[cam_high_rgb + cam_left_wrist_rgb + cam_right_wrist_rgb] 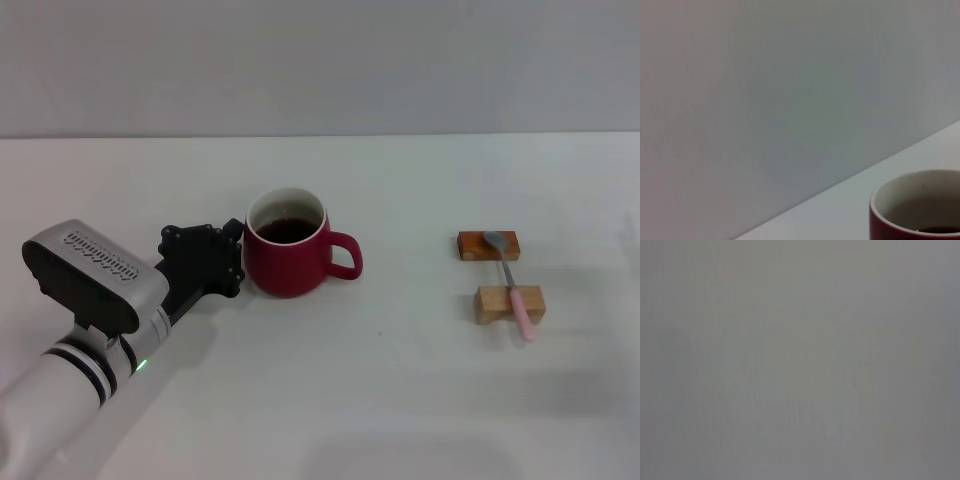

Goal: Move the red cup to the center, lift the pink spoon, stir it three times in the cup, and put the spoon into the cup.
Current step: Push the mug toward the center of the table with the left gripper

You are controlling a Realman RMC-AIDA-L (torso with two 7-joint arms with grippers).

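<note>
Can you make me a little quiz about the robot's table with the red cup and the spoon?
1. True or false: the pink spoon lies across two wooden blocks.
2. Which way does the handle of the red cup point in the head view? A) toward the spoon B) toward the left gripper C) straight up
3. Fill in the gap: the cup holds a dark ____.

Key: 1 true. 2 A: the handle is on the cup's right side, and the left gripper sits against the opposite side. 3 liquid.
</note>
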